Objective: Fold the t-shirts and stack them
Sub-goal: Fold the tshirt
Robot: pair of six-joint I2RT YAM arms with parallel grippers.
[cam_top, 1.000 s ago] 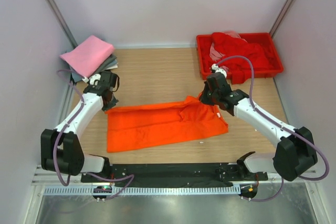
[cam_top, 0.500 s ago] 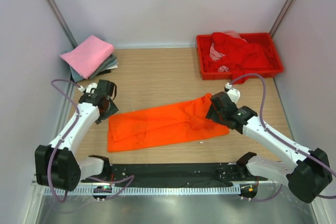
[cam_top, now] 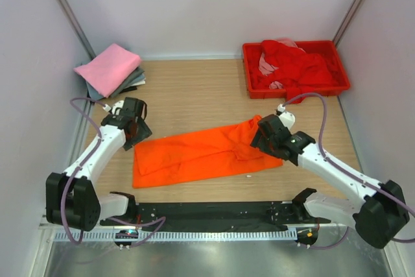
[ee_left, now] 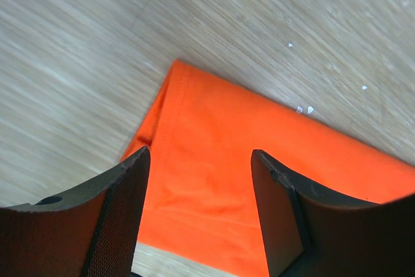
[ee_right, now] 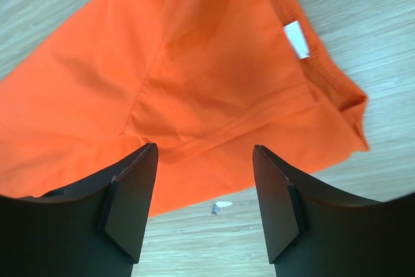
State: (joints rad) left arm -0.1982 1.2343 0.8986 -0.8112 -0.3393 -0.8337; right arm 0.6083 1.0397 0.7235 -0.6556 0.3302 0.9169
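The bright orange t-shirt [cam_top: 201, 154] lies folded lengthwise into a long band on the wooden table. My left gripper [cam_top: 135, 134] hovers open over its left far corner [ee_left: 178, 72], orange cloth showing between the fingers [ee_left: 123, 212] with nothing held. My right gripper [cam_top: 258, 139] hangs open above the shirt's right end, where the collar and white label [ee_right: 297, 39] lie; its fingers [ee_right: 133, 199] are empty. A pink t-shirt [cam_top: 109, 68] rests on a grey one [cam_top: 134, 81] at the back left. Red t-shirts [cam_top: 295, 63] are heaped in the tray.
The red plastic tray [cam_top: 343, 77] stands at the back right corner. Small white flecks [ee_right: 222, 205] lie on the wood near the shirt's front edge. White walls close in the table on three sides.
Both grippers have opened and let go of the orange shirt's edge; it now lies as a narrower folded band. The right arm drew back toward the near side, the left shifted slightly.
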